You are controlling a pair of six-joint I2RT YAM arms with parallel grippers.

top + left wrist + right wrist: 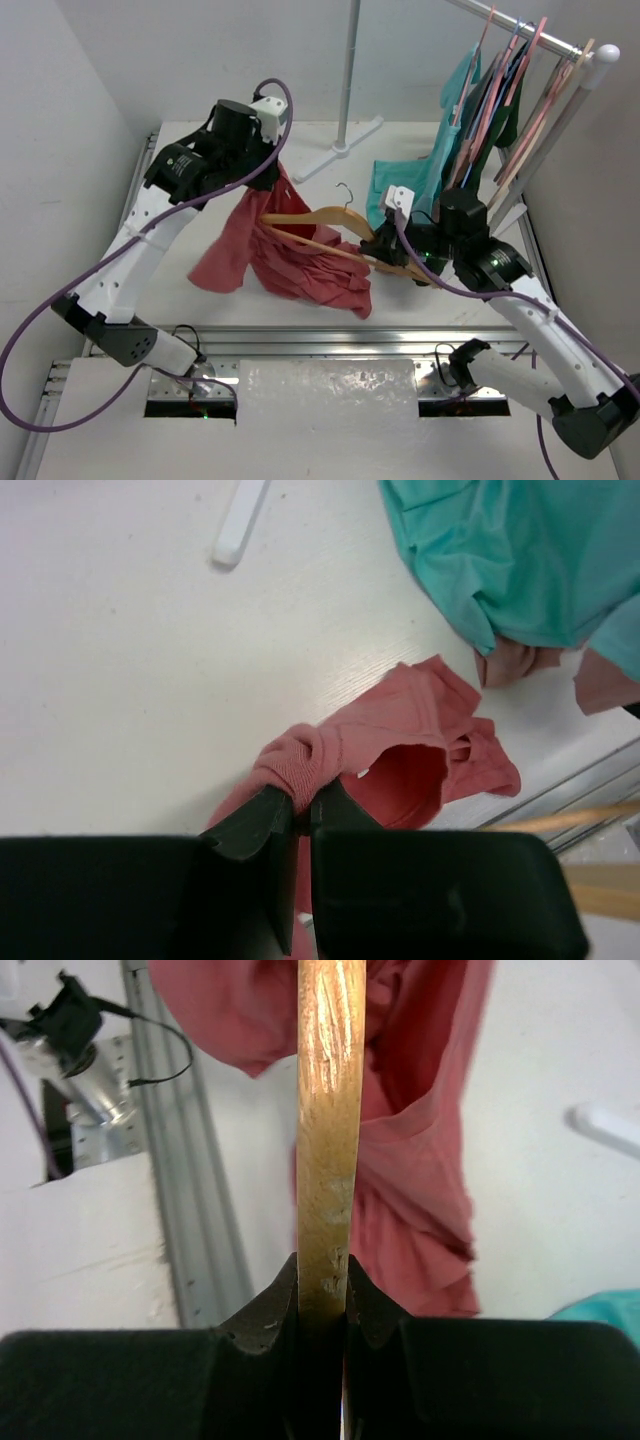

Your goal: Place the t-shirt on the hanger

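White tabletop [300,135], teal shirt [405,185] heaped at right rear under the clothes rail [520,25]. Your left gripper [303,805] is pinched closed on a bunched fold of the coral-red short-sleeved fabric t-shirt [300,265]; the rest of the cloth hangs from it over mid-table. Your right gripper [322,1270] is clamped on one arm of the light-brown wooden hanger with the silver metal hook [320,222]. Its far arm reaches into the red cloth. You cannot tell whether it sits inside the shirt or only against it.
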